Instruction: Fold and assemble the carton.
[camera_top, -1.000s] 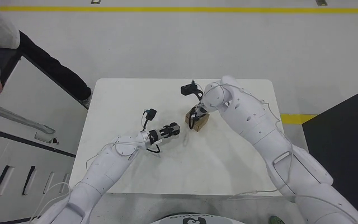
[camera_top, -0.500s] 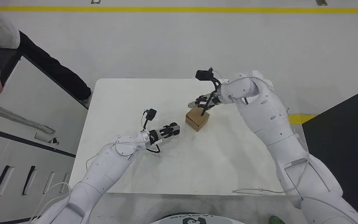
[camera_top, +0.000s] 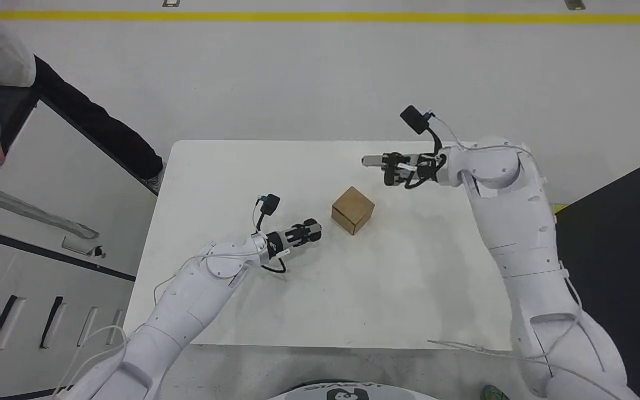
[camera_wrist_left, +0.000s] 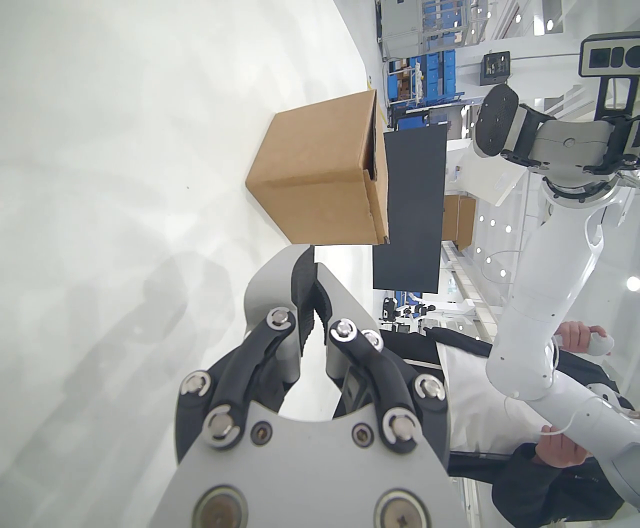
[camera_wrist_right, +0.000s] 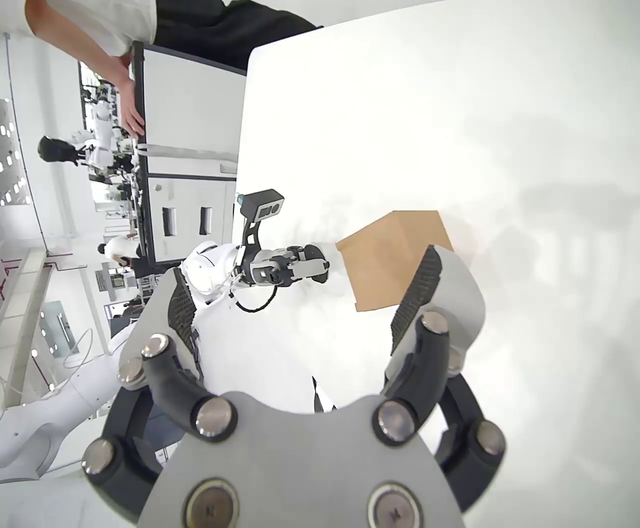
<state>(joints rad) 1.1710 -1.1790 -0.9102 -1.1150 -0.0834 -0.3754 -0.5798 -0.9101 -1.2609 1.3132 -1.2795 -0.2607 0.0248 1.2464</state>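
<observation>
White table (camera_top: 220, 180) carrying brown carton (camera_top: 353, 210) near its centre, left gripper (camera_top: 314, 231) pointing at it from nearby, fingers together, right gripper (camera_top: 370, 160) hovering toward far edge, fingers spread.

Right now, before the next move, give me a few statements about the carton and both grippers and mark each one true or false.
1. The carton stands on the table with neither gripper touching it. True.
2. The right gripper is shut on the carton. False: it is open and holds nothing, off to the carton's far side.
3. The left gripper is shut and empty. True.
4. The carton lies flat and unfolded. False: it stands folded up as a box.
</observation>
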